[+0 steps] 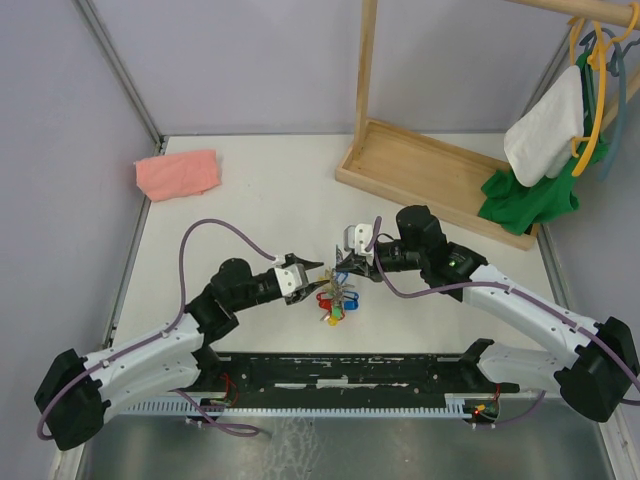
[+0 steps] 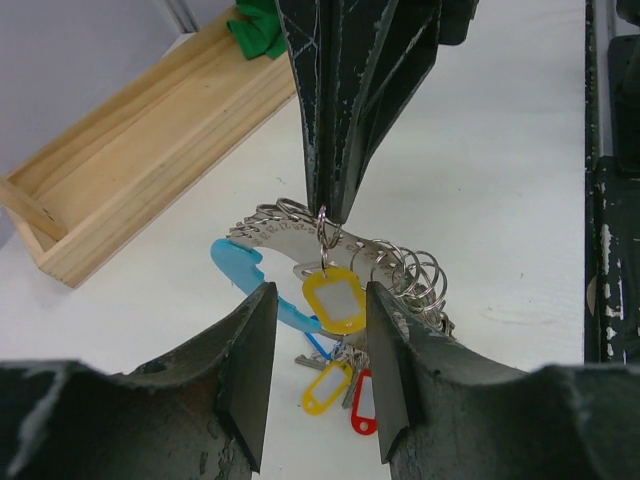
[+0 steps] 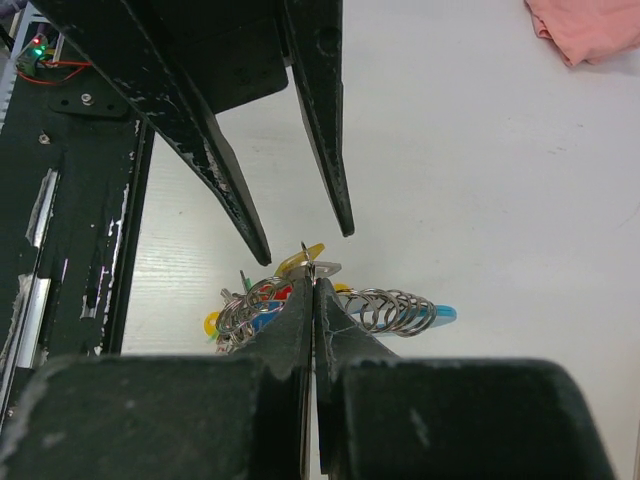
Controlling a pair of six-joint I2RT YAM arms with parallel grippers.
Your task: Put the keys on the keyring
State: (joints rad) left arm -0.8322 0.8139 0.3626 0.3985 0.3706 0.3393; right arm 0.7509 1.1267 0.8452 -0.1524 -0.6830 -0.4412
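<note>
Top view: the keyring [image 1: 335, 298] bunch hangs over mid table [image 1: 250, 215], with the left fingers [image 1: 310, 267] and right fingers [image 1: 352, 263] meeting just above it.

Left wrist: the left fingers are half open and empty, straddling the yellow-headed key [image 2: 335, 300], which hangs straight down.

Right wrist: the right fingers are pinched shut on its little ring. Can pick out the green key in the top view.
</note>
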